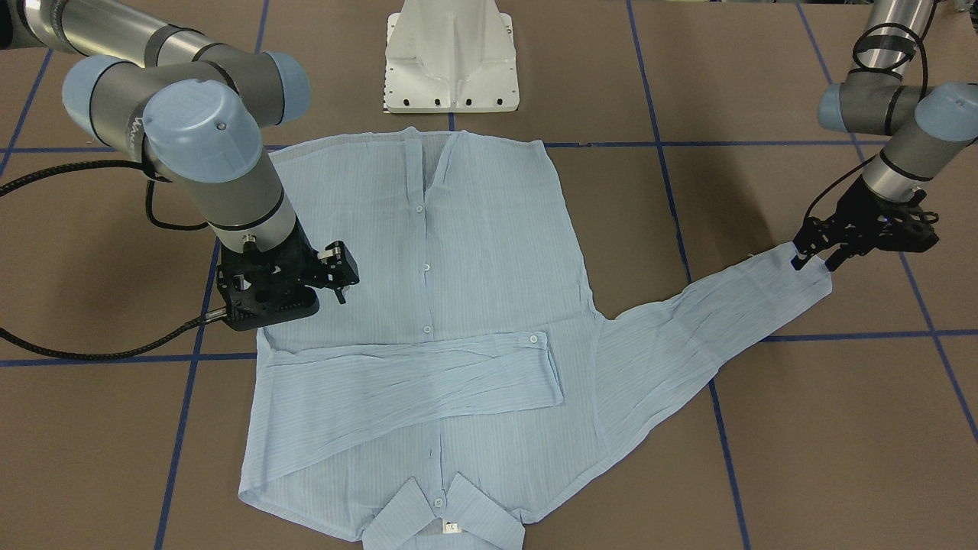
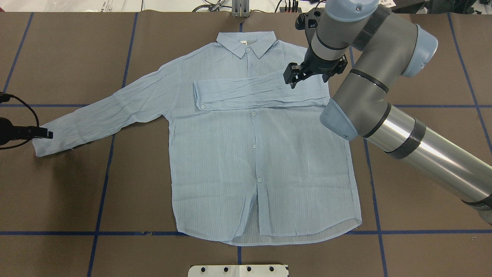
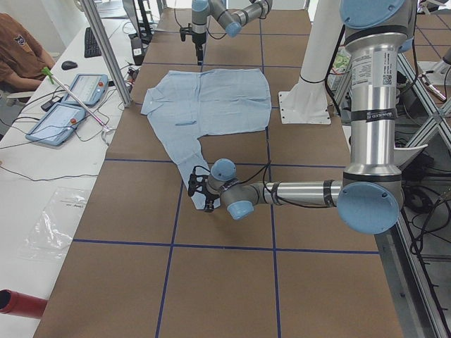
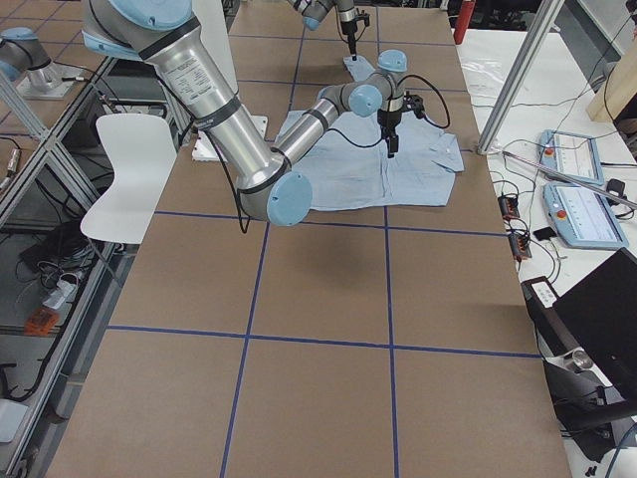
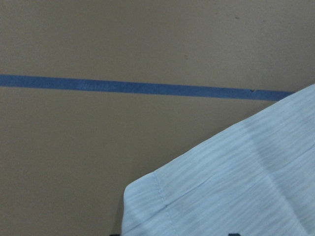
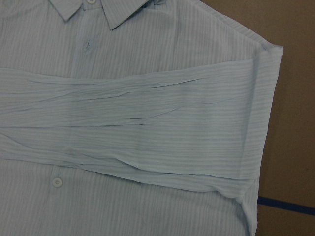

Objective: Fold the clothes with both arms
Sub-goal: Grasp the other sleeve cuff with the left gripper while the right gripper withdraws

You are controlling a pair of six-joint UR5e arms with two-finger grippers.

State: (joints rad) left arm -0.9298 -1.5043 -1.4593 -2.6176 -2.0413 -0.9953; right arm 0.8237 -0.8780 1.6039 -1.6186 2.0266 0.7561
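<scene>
The pale-blue striped shirt (image 2: 246,154) lies flat and buttoned on the brown table, collar at the far side from the robot. One sleeve (image 2: 253,92) is folded across the chest. The other sleeve (image 2: 103,119) stretches out to the robot's left. My left gripper (image 1: 816,261) is low at that sleeve's cuff (image 1: 802,279), its fingers apart at the cuff's edge; the left wrist view shows the cuff (image 5: 236,187) flat on the table. My right gripper (image 2: 310,75) hovers open and empty over the folded sleeve near the shoulder. The right wrist view shows the folded sleeve (image 6: 123,128).
The white pedestal base (image 1: 451,61) stands at the robot's edge of the table, by the shirt's hem. Blue tape lines (image 2: 103,181) cross the brown surface. An operators' table with tablets (image 3: 63,113) and a seated person (image 3: 17,49) lies past the far edge.
</scene>
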